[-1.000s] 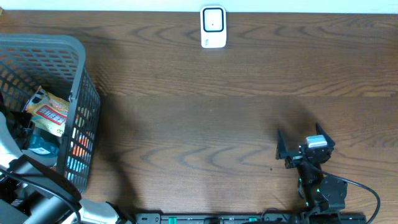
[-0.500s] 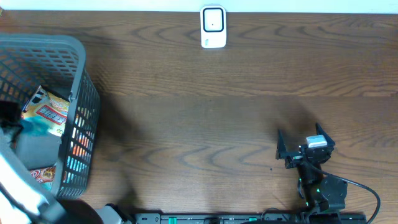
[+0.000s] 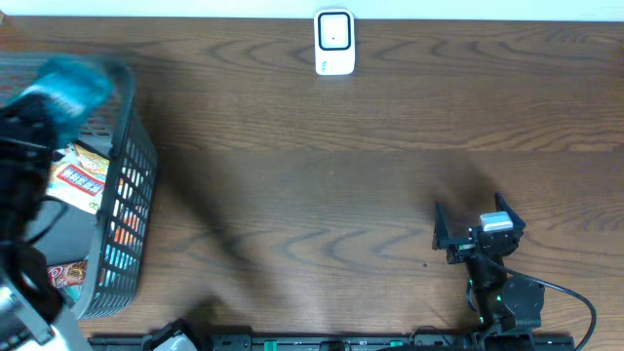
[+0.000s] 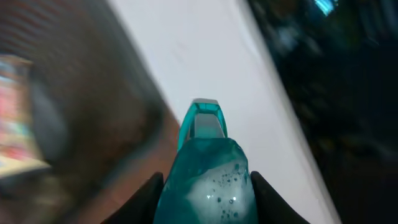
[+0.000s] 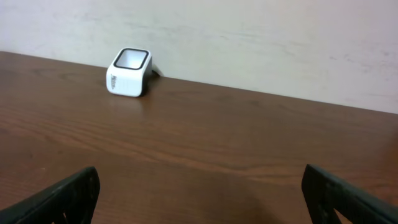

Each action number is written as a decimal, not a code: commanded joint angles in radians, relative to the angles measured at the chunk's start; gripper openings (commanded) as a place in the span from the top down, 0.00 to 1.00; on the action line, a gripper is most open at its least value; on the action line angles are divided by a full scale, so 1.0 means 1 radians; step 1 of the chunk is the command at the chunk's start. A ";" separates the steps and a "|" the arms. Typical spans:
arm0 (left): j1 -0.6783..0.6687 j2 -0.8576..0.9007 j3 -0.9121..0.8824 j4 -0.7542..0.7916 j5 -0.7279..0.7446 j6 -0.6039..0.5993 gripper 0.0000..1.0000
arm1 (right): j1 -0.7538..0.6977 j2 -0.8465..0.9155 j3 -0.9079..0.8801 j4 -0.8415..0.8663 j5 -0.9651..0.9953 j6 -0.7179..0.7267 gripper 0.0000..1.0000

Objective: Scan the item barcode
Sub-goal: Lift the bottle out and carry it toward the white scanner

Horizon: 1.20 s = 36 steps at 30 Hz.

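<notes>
Lifted out of the basket (image 3: pixel 132 166), the teal bottle (image 3: pixel 66 83) hangs gripped in the left hand (image 4: pixel 205 186) over the bench's far-left corner; right hand (image 3: pixel 470 210) gapes idle. Next, likely: carry it to the scanner (image 3: pixel 334 42).

No words or numbers can be read. Red and white print is seen on a snack bag (image 3: pixel 80 180) in the basket (image 3: pixel 135 166), but it is too small and blurred. A tiny dark mark on the side of the white scanner (image 5: pixel 129 72) cannot be read either. No label is seen on the blue-green bottle (image 4: pixel 208 180).
</notes>
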 commanded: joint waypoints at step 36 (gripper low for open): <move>-1.157 0.913 -0.077 0.394 -0.115 0.056 0.78 | 0.004 -0.003 -0.002 -0.004 0.002 0.011 0.01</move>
